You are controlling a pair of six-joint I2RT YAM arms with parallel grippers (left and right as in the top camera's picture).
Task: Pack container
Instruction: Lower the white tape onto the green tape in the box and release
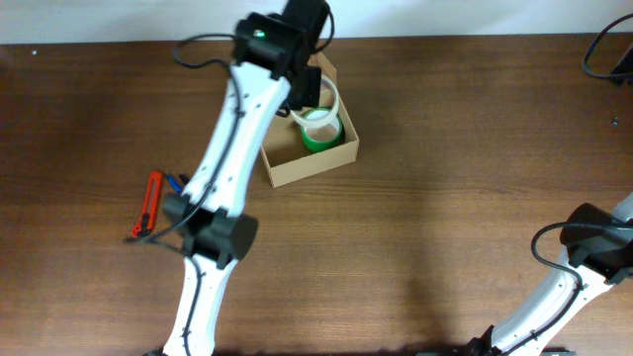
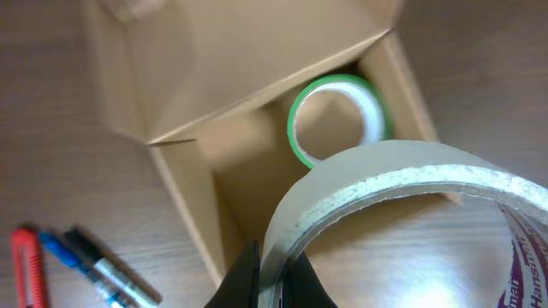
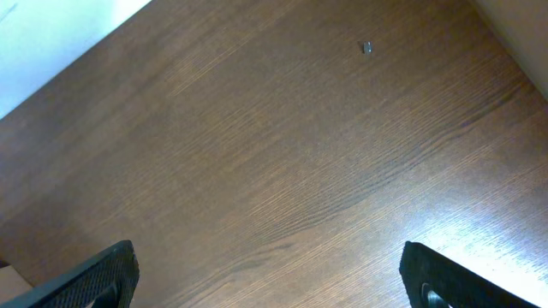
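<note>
The left gripper (image 2: 272, 278) was clamped on a clear tape roll (image 2: 385, 180) directly above the container (image 1: 307, 168), far-centre on the table (image 1: 445, 198); the right gripper (image 3: 270, 278), wide open and empty, sat well apart.

We see a left arm (image 1: 245, 104) of white tubular links joined by rounded black joint housings, with thin black cables (image 1: 202, 41) looping along it and a small green light (image 1: 260, 33) on its wrist block. Our right arm (image 1: 591, 245) matches; the right gripper (image 3: 270, 282) has blunt black fingers (image 3: 94, 278).
</note>
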